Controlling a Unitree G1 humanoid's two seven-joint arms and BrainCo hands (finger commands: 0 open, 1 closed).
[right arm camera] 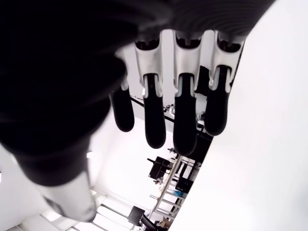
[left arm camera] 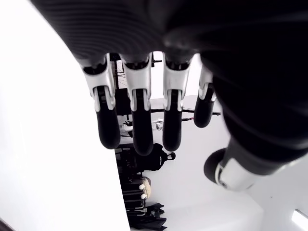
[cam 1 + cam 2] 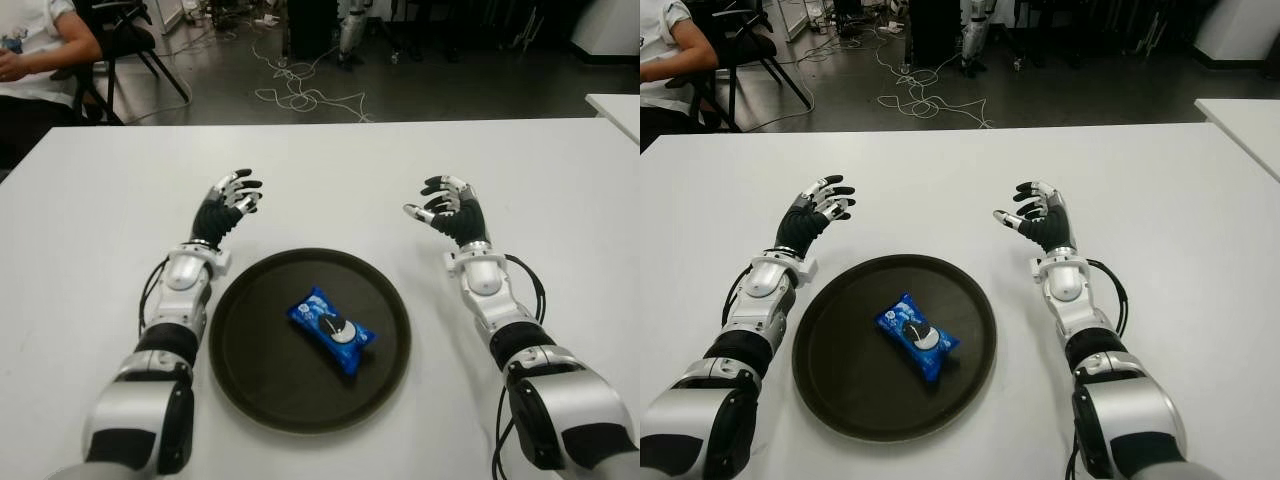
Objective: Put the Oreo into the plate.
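Eye views alone show the Oreo (image 3: pixel 331 331) inside the plate (image 3: pixel 245 340).

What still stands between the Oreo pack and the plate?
Nothing visible: the Oreo pack already lies inside the plate. Left hand and right hand show beyond it, open and empty.

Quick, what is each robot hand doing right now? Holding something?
Left robot hand: open, holding nothing, beyond the plate.
Right robot hand: open, holding nothing.
The Oreo lies in the plate.
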